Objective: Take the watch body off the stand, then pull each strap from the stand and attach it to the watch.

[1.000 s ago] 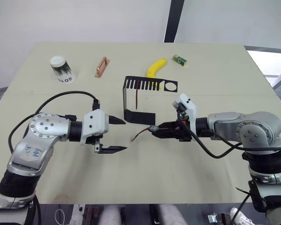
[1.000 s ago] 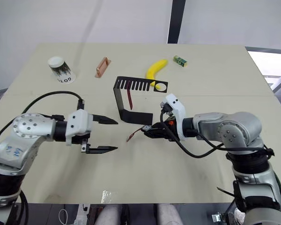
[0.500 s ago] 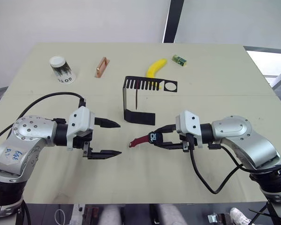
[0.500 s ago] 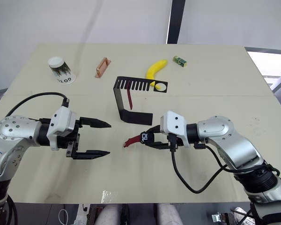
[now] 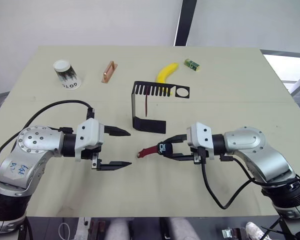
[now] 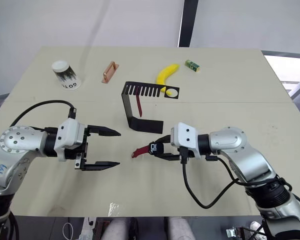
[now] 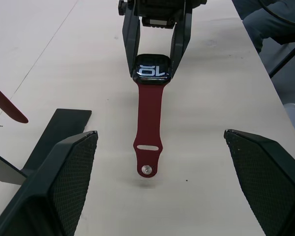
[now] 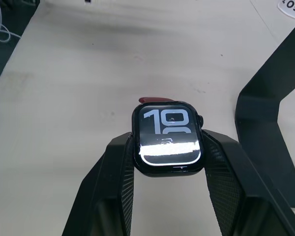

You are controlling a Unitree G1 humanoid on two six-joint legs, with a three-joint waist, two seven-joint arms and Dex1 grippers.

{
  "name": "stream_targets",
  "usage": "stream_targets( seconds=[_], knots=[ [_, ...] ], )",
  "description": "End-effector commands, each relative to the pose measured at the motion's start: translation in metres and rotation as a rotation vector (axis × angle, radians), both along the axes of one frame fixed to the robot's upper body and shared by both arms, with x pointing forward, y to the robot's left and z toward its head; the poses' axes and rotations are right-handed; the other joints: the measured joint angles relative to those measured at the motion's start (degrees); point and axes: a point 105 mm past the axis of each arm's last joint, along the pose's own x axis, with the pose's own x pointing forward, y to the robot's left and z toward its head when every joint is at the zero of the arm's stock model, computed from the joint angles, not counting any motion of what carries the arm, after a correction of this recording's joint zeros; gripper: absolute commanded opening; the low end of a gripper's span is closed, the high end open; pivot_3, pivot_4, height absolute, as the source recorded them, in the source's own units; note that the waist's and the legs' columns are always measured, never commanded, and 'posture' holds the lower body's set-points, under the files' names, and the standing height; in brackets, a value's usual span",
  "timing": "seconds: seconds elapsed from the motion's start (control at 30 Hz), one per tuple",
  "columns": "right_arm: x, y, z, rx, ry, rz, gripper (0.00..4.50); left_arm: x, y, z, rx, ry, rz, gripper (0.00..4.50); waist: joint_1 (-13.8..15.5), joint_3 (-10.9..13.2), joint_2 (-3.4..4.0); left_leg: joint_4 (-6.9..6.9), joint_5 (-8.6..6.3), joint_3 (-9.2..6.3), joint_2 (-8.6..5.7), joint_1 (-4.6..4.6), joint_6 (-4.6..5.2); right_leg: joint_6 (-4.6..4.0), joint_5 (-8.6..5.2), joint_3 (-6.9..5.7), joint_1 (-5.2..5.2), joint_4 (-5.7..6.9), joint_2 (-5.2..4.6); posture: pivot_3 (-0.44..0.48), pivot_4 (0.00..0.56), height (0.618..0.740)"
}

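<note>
Screen digits on watch body [image 8: 167, 138] face right wrist view.

Both head eyes look down on the table [image 5: 230, 90]; wrist cameras face each other, close.

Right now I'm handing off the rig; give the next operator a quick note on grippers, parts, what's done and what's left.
Right gripper: shut on the watch body, held above the table in front of the stand, screen up.
Left gripper: open, holding nothing, facing the watch from the robot's left.
Done: watch body is off the stand; one strap is attached, pointing toward the left gripper.
Left: the second strap hangs from a slot in the stand's top shelf. Pull it out and fit it to the watch body's free end.
</note>
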Motion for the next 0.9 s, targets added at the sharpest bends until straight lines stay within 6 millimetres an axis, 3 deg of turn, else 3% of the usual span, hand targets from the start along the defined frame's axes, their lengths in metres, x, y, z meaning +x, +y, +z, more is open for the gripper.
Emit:
stream_targets(
  seconds=[0.03, 0.2, 0.43, 0.7, 0.9],
  knots=[
    [-0.009, 0.017, 0.013, 0.07, 0.002, 0.061, 1.52, 0.001, 0.022, 0.0, 0.003, -0.005, 0.076, 4.43, -0.1, 0.0, 0.0, 0.0, 0.0, 0.0, 0.01, 0.01, 0.0, 0.0, 0.0, 0.0, 0.0, 0.0, 0.0, 0.0, 0.15, 0.74],
    [-0.003, 0.03, -0.009, 0.062, 0.039, 0.05, 1.52, -0.011, 0.044, -0.008, -0.019, 0.035, 0.146, 4.43, -0.8, 0.0, 0.0, -0.01, -0.01, -0.1, -0.01, 0.04, 0.0, 0.0, 0.0, -0.04, 0.01, 0.05, -0.03, 0.0, 0.15, 0.74],
    [0.001, 0.031, -0.059, -0.07, 0.076, 0.019, 1.52, -0.02, 0.056, -0.026, 0.02, 0.069, 0.157, 4.43, -0.8, 0.0, -0.01, 0.01, -0.02, -0.19, -0.08, 0.05, 0.01, 0.0, 0.0, -0.09, 0.09, 0.02, -0.09, 0.0, 0.15, 0.74],
    [0.005, 0.025, -0.064, -0.104, 0.053, 0.006, 1.52, -0.016, 0.052, -0.025, 0.031, 0.047, 0.116, 4.43, -1.2, 0.0, -0.01, 0.01, -0.01, -0.19, -0.06, 0.07, 0.01, 0.0, 0.0, -0.1, 0.07, 0.08, -0.05, 0.0, 0.15, 0.74],
    [0.0, 0.01, -0.05, -0.114, 0.032, 0.033, 4.49, -0.013, 0.039, -0.023, 0.001, 0.033, 0.081, 4.5, -1.1, 0.0, -0.01, 0.02, -0.01, -0.19, -0.07, 0.08, 0.01, 0.0, 0.0, -0.1, 0.07, 0.16, -0.06, 0.0, 0.15, 0.74]
  ],
)
